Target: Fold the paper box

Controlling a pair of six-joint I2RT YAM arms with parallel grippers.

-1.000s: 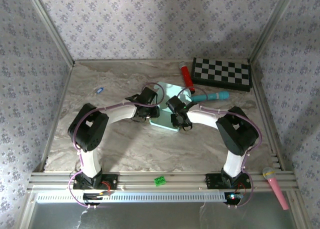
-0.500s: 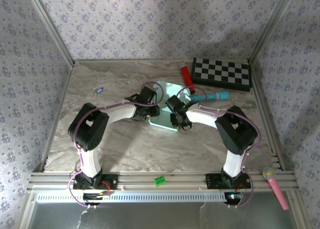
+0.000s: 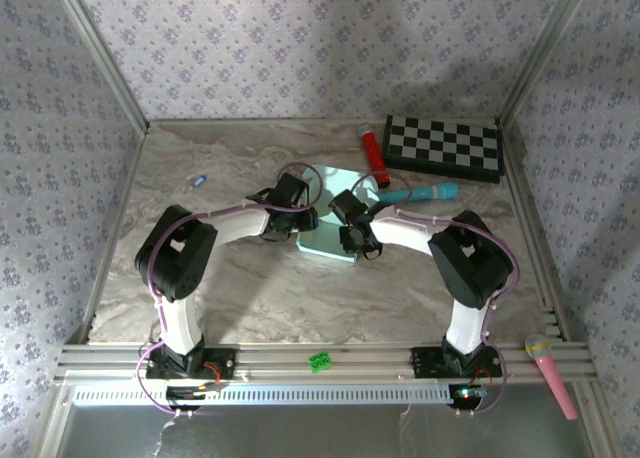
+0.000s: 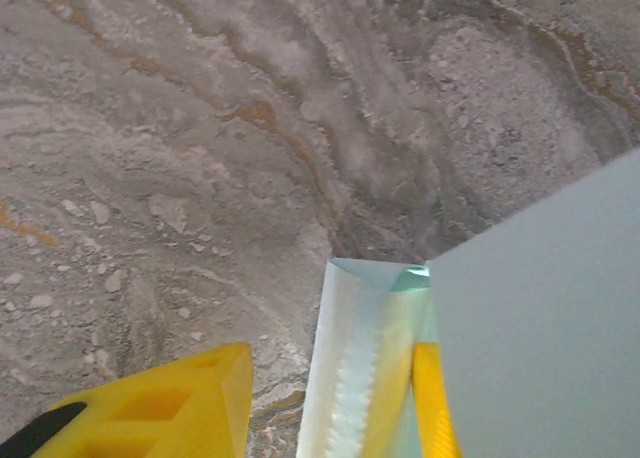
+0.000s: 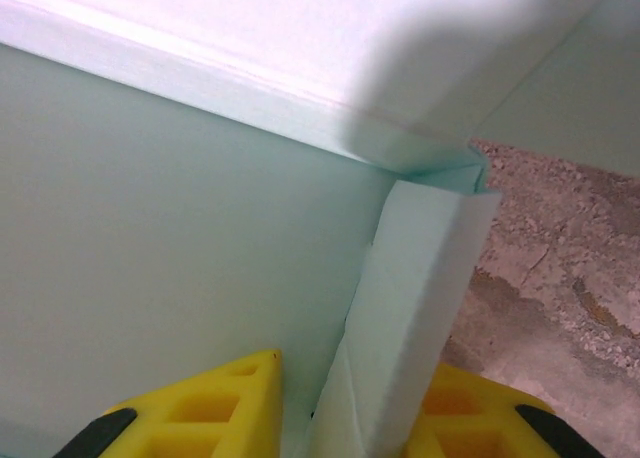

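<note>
Out on the tabletop (image 3: 240,278) sat the paper box (image 3: 322,246): light, flimsy card, best pinched by its flaps. Left gripper (image 4: 330,363) hung loose around one flap; right gripper (image 5: 350,370) straddled another, couldn't tell if clamped.

The bottom edge is cropping the left gripper (image 4: 330,418) in its wrist view and the right gripper (image 5: 350,418) in its own, hiding whether the right fingers (image 5: 200,413) are pinching the paper box (image 5: 150,228). Seen from above, both grippers are covering much of the box. A tiny blue object (image 3: 199,180) is reading only as a speck.
</note>
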